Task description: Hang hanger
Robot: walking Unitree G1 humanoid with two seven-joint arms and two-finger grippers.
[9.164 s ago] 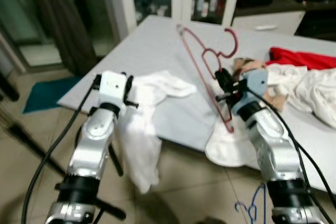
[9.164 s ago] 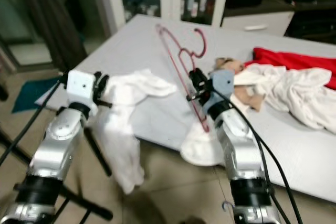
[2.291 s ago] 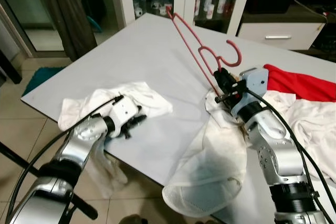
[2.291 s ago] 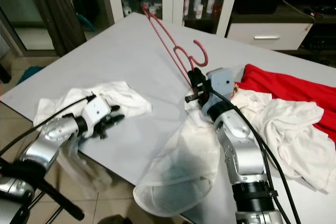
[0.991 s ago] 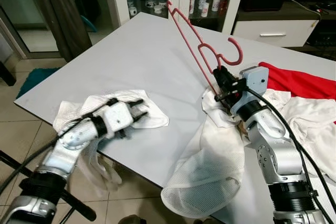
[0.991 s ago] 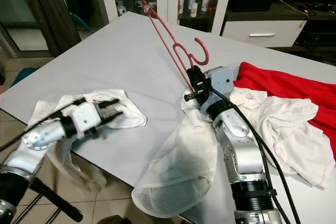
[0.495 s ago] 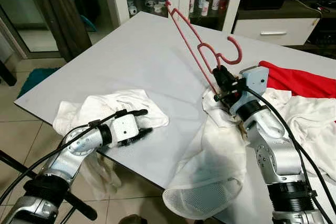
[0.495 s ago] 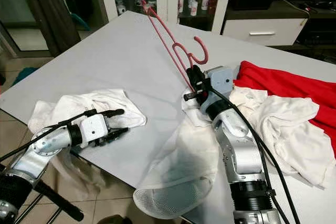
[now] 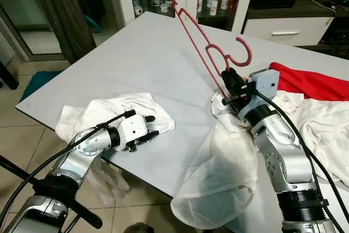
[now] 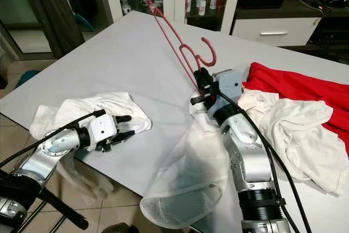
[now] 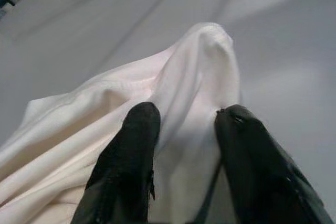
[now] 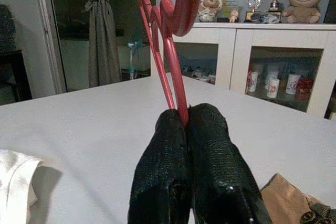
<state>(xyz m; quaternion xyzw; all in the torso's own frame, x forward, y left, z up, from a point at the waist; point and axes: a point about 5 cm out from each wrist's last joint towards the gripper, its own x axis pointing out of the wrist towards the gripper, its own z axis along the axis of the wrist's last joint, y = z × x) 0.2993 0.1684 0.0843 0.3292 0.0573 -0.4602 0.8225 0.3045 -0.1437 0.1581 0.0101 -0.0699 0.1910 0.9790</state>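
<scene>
Right gripper (image 9: pixel 230 87) pinches red hanger (image 9: pixel 210 53); left gripper (image 9: pixel 146 126), fingers parted over white shirt (image 9: pixel 117 110), should close squarely on a fold.

Light grey table (image 9: pixel 136 64) with crumpled white cloth (image 9: pixel 106 112) near front edge, red fabric (image 10: pixel 297 87) and white mesh laundry bag (image 9: pixel 218 189) hanging off edge.
</scene>
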